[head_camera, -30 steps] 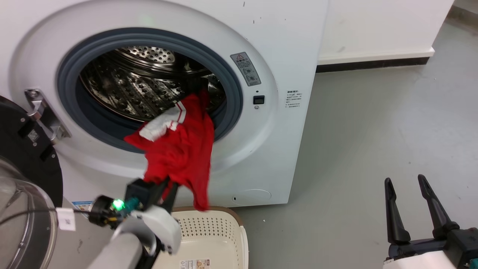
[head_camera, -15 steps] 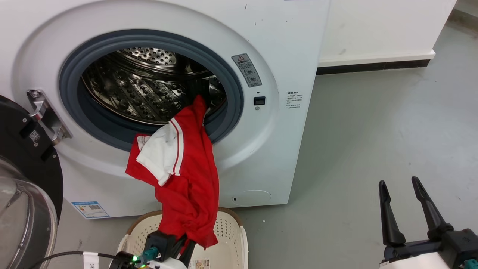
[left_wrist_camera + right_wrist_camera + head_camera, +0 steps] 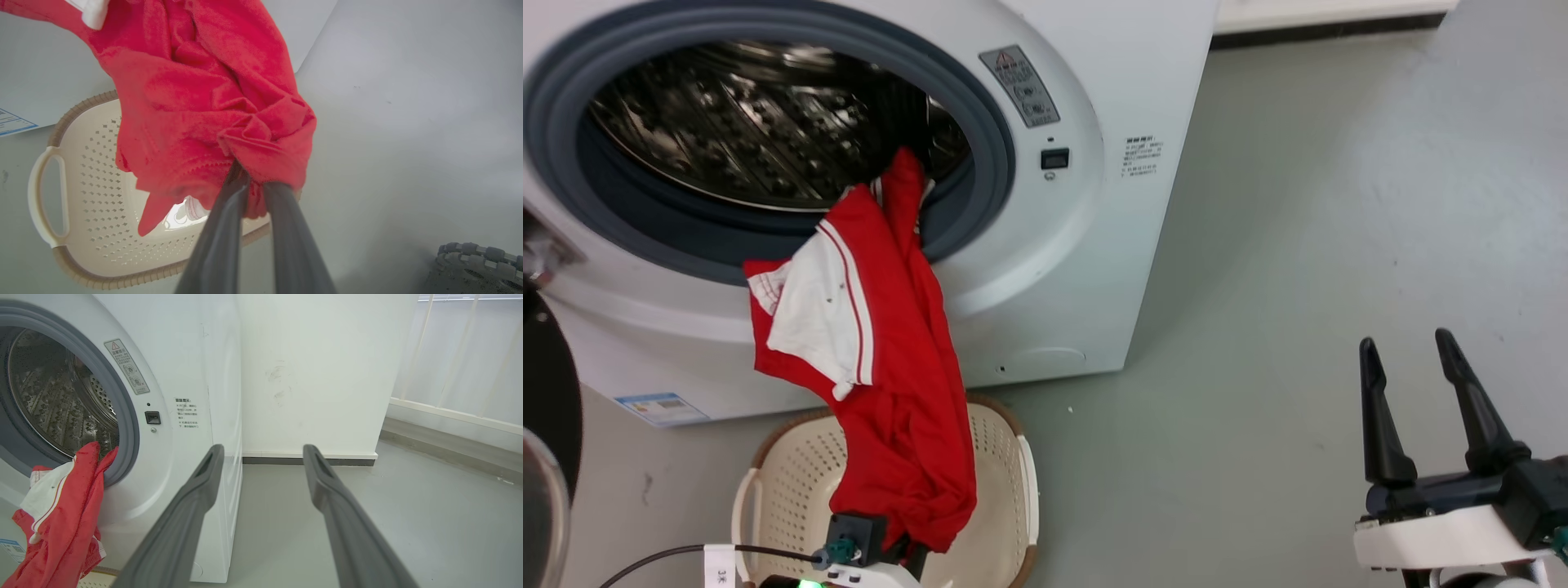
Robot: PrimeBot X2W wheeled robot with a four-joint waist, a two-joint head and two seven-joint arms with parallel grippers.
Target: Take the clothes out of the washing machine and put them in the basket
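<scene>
The clothes (image 3: pixel 882 367), red fabric with a white panel and striped trim, hang from the porthole lip of the white washing machine (image 3: pixel 1094 245) down over the cream basket (image 3: pixel 792 482). The top end of the fabric still lies in the drum opening. My left gripper (image 3: pixel 913 545) is low over the basket, shut on the bottom bunch of the clothes (image 3: pixel 204 102). In the left wrist view its fingers (image 3: pixel 229 212) meet inside the fabric above the basket (image 3: pixel 98 163). My right gripper (image 3: pixel 1406 341) stands open and holds nothing at the lower right, over the floor. The right wrist view also shows this gripper (image 3: pixel 263 451), the machine (image 3: pixel 184 375) and the clothes (image 3: pixel 61 522).
The open black-framed door (image 3: pixel 547 392) stands at the left edge. Grey floor (image 3: pixel 1298 245) stretches to the right of the machine, with a white wall and dark baseboard (image 3: pixel 1323 24) behind. A grey ridged part (image 3: pixel 478 261) lies at the lower right of the left wrist view.
My left gripper has come down and back from the machine's front to over the basket, pulling the clothes further out. The head view has tilted down. The right gripper stays open.
</scene>
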